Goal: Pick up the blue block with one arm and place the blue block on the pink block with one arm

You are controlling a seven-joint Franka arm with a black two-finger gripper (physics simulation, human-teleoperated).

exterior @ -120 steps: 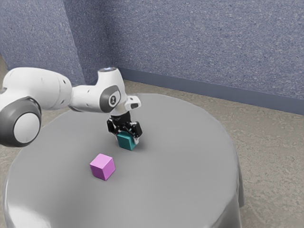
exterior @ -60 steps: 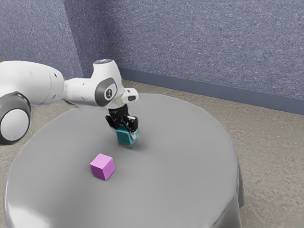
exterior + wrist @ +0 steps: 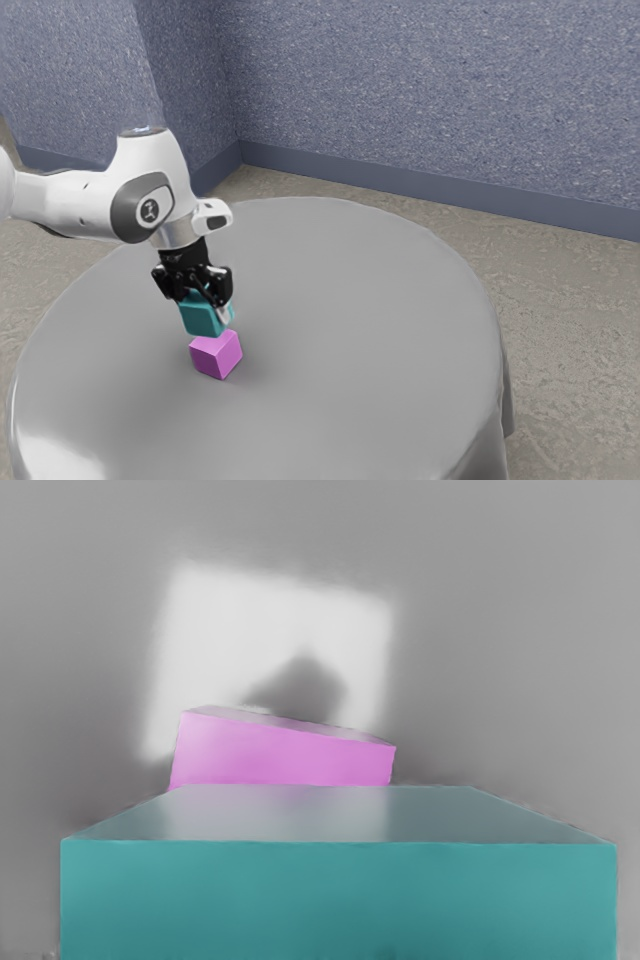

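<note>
- Pincer (image 3: 204, 303) fingers are seen drawn in to the width of the blue block (image 3: 203, 320), which is clamped from two sides and carried under the hand, clear of the tabletop (image 3: 400, 300).
- The pink block (image 3: 217, 355) is found almost straight below the pincer, resting on the tabletop; whether the held block's underside is already touching its top cannot be told.
- In the wrist view the blue block (image 3: 340, 880) is seen just under the hand, and part of the pink block (image 3: 285, 755) is left showing past its far edge, so the two are judged to be not quite centred.
- The pink block's edges are seen slightly turned against those of the held block; neither cube has a long axis to be matched.
- A small shift of the pincer over the uncovered part, then a straight descent, is judged to be called for.
- Release should be withheld until the block is seated flat; an overhanging corner could let it tip off.
</note>
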